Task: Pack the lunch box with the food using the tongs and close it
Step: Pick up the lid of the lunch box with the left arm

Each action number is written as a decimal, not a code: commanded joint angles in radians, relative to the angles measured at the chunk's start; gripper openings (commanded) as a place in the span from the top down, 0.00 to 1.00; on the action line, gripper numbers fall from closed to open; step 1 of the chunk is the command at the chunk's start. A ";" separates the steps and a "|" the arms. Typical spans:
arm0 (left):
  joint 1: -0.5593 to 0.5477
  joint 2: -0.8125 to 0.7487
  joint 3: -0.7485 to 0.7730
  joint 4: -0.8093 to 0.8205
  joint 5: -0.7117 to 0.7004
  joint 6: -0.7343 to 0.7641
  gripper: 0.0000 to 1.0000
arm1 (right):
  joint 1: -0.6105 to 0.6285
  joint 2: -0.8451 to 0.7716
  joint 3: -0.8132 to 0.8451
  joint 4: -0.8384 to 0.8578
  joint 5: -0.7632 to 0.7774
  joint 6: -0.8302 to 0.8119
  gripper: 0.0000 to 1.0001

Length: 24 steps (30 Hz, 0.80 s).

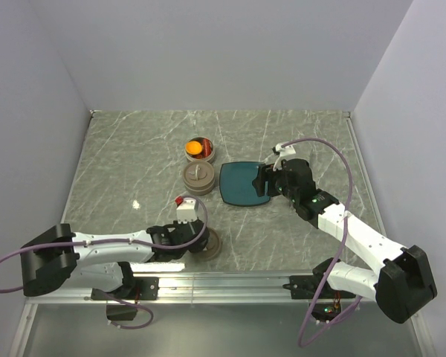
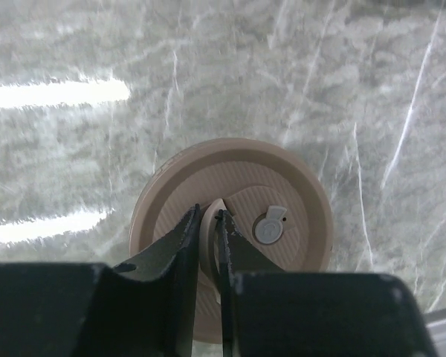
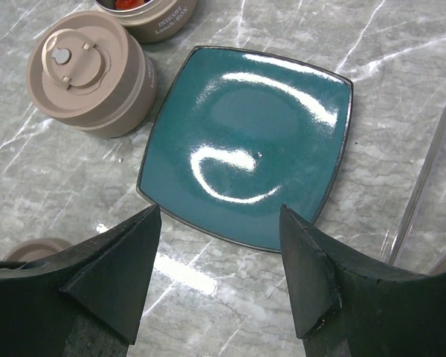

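Left fingers (image 2: 180, 249) are pinched together on the raised ridge at the middle of a round beige lid (image 2: 282, 178). It lies flat on the grey marbled bench (image 2: 320, 74), near the front edge and left of centre. Farther back stand two beige lunch box tiers, close together. The rear tier (image 1: 201, 160) is open and holds the food (image 1: 194, 149), an orange ball with red pieces beside it. The nearer tier (image 1: 197, 178) is closed with its own lid. Just right of them lies a square teal plate (image 3: 238, 134). Right fingers (image 3: 119, 268) hang spread well apart above the plate's right edge, gripping nothing.
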 commanded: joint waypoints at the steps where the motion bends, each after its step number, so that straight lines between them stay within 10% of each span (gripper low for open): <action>1: 0.043 0.026 0.037 -0.033 -0.006 0.077 0.94 | 0.007 -0.030 -0.017 0.041 -0.010 -0.010 0.28; 24: 0.308 0.242 0.211 0.189 0.040 0.436 0.91 | 0.007 0.004 -0.006 0.067 -0.010 -0.010 0.28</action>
